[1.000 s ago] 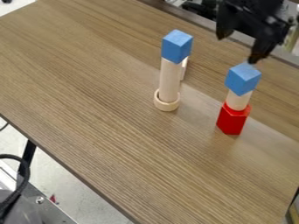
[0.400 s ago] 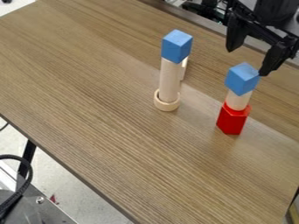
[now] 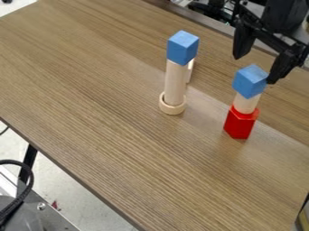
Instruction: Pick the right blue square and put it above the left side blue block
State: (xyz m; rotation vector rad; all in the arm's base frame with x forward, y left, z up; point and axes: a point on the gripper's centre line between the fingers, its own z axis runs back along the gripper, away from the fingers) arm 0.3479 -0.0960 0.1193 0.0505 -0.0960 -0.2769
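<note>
The black gripper (image 3: 255, 70) hangs at the upper right, open, with its two fingers spread wide. One fingertip is at the right side of the right blue block (image 3: 250, 81); the other is up and to the left of that block. This block rests on a short wooden cylinder (image 3: 245, 103) atop a red block (image 3: 240, 123). The left blue block (image 3: 183, 47) sits on a tall wooden cylinder (image 3: 175, 84), whose foot stands in a wooden ring (image 3: 172, 106).
Another pale wooden piece (image 3: 190, 70) stands just behind the left tower. The wooden table (image 3: 120, 135) has its front edge running diagonally at the lower left. Black cables and equipment lie beyond the far edge.
The gripper has moved right and then down, bringing one fingertip beside the right blue block. Both towers stand as before.
</note>
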